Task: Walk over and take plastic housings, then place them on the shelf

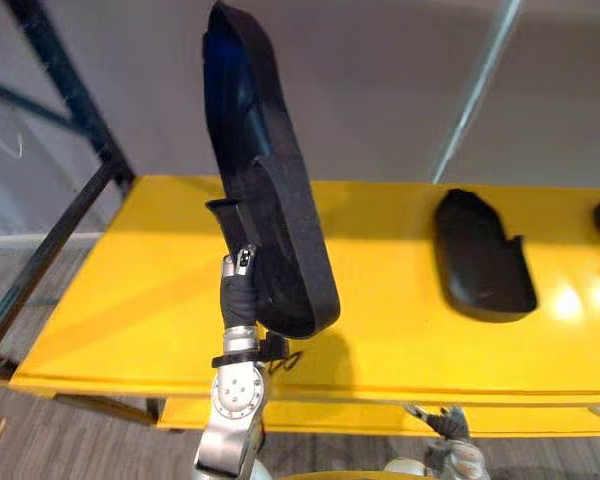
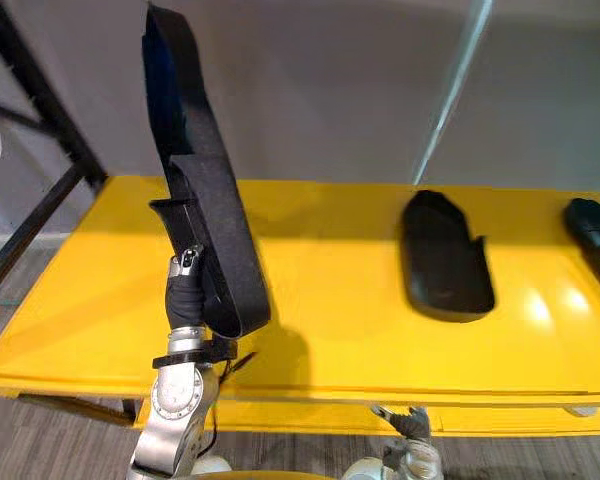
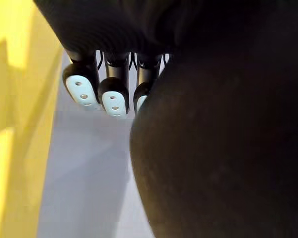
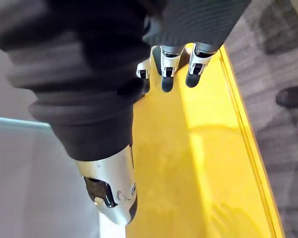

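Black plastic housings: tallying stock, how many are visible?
3: upright housing in left hand; flat housing on yellow shelf; cut-off housing at right edge. More may be hidden.

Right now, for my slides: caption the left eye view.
Left robot hand holds a black housing upright at the yellow shelf.

Lifts the left hand (image 1: 238,292) high with a load; hangs the right hand (image 4: 166,64) low and free.

Stands the left forearm near upright from the lower left of the eye views, with the silver wrist below and the dark ribbed cover above it. Curls the left fingers (image 3: 81,90) round a black plastic housing (image 1: 270,200), pale pads side by side next to its dark surface. Carries the right hand down at the lower right of the eye views, right fingers (image 4: 194,74) loose and nearly straight, dark tips in a row, thumb (image 4: 111,191) set apart, nothing in the grasp.
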